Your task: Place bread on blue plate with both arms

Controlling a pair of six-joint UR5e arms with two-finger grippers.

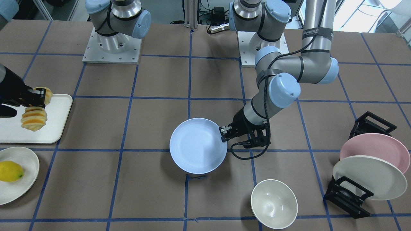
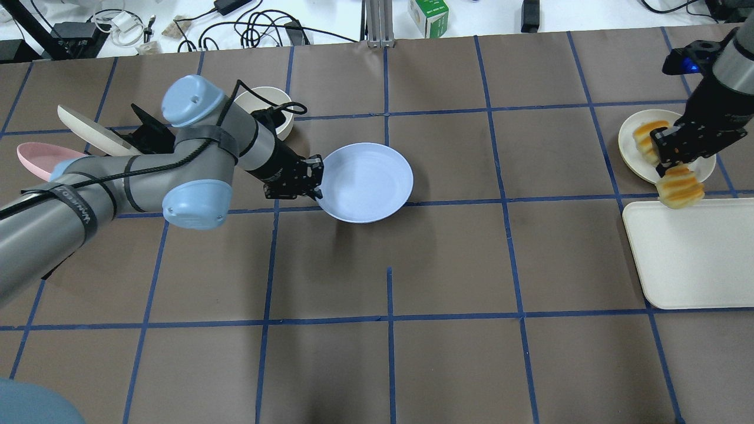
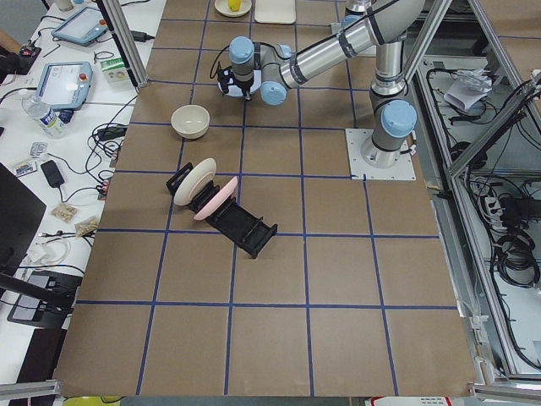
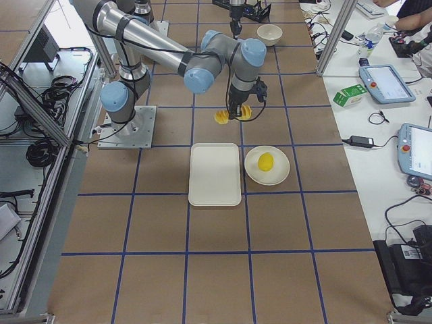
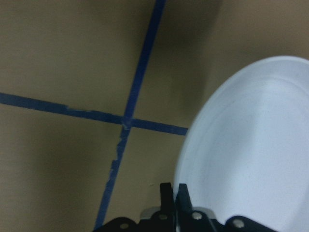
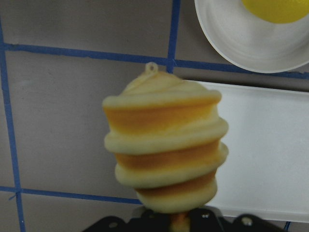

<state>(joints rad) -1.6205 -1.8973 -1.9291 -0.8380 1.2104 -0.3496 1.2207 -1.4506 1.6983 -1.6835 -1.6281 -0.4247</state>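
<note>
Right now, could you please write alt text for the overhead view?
The right gripper holds the bread at the view's right edge, by the white tray; the left gripper clamps the rim of the blue plate near the centre.

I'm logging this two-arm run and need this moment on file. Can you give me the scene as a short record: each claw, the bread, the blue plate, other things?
Left claw: shut on the rim of the blue plate
Right claw: shut on the bread, held in the air by the white tray
Blue plate: mid-table, empty
Bread: not yet on the blue plate, far from it
Other things: lemon on a white plate; empty bowl; pink plate and cream plate in a black rack
</note>
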